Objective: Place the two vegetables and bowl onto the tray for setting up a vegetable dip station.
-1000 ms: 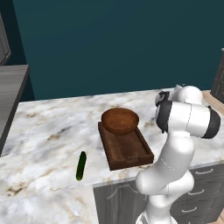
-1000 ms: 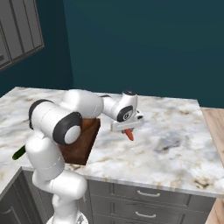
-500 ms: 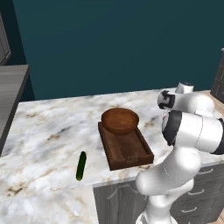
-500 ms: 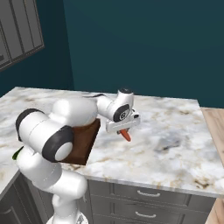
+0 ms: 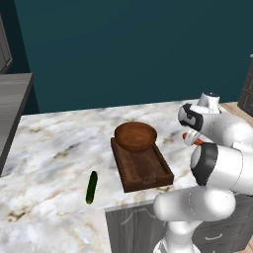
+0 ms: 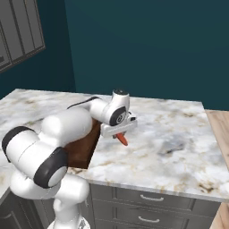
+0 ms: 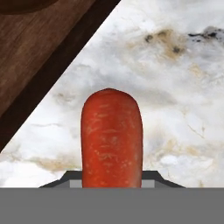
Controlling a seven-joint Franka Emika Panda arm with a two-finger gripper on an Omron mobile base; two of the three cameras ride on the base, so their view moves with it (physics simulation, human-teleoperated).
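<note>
A slim red-orange carrot stick (image 6: 121, 139) is held in the nearly closed two-finger gripper (image 6: 119, 133), raised above the white marble table (image 6: 179, 143) with its tip hanging downward. The dark brown rectangular wooden tray (image 5: 143, 170) lies just to the gripper's left, its long axis running away from the robot. A round brown wooden bowl (image 5: 135, 137) is seated on the tray's far end. A slim dark green cucumber (image 5: 91, 187) lies on the table, well apart, to the left of the tray.

White arm, dark joints: rises from the lower left of the right base view, elbow bent, forearm reaching toward mid-frame, wrist angled downward, gripper (image 6: 120, 135) at centre of frame with fingers closed on a red-orange carrot (image 6: 121, 139) hanging below.
</note>
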